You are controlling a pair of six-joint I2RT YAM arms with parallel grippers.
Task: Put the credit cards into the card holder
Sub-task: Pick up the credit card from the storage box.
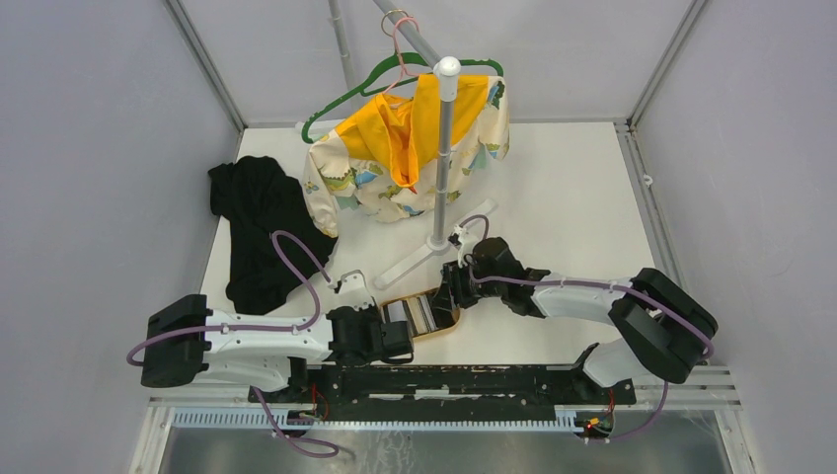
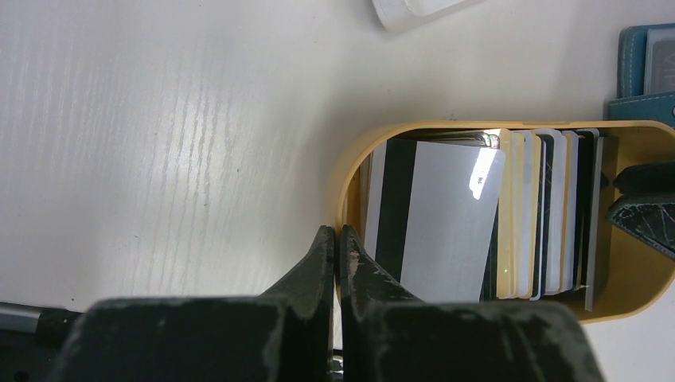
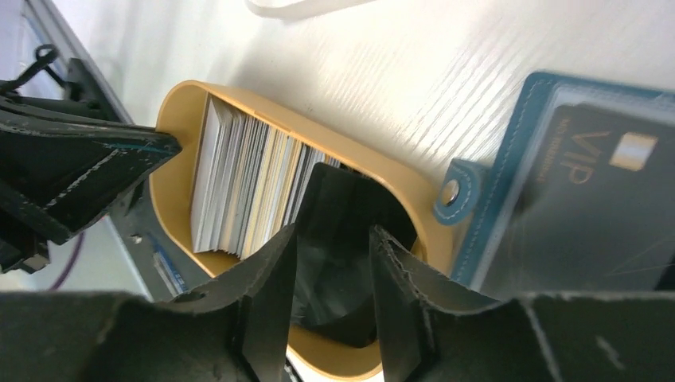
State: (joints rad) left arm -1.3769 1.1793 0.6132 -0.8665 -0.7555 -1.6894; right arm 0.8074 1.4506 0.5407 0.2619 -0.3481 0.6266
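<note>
The credit cards (image 2: 446, 215) stand on edge, packed in a tan oval tray (image 2: 350, 159); the nearest is white with a black stripe. My left gripper (image 2: 337, 239) is shut on the tray's end wall, which shows as a thin tan line between the fingers. From above, that gripper (image 1: 395, 336) sits at the tray's (image 1: 444, 326) left end. My right gripper (image 3: 333, 231) is open over the tray's other end, its fingers straddling a leaning black card (image 3: 338, 199). The teal card holder (image 3: 493, 231) lies open beside the tray with a dark VIP card (image 3: 605, 159) in it.
A white rack foot (image 1: 434, 252) with an upright pole (image 1: 444, 148) stands just behind the tray. A yellow patterned garment (image 1: 415, 158) hangs there on a green hanger. A black cloth (image 1: 257, 232) lies at the back left.
</note>
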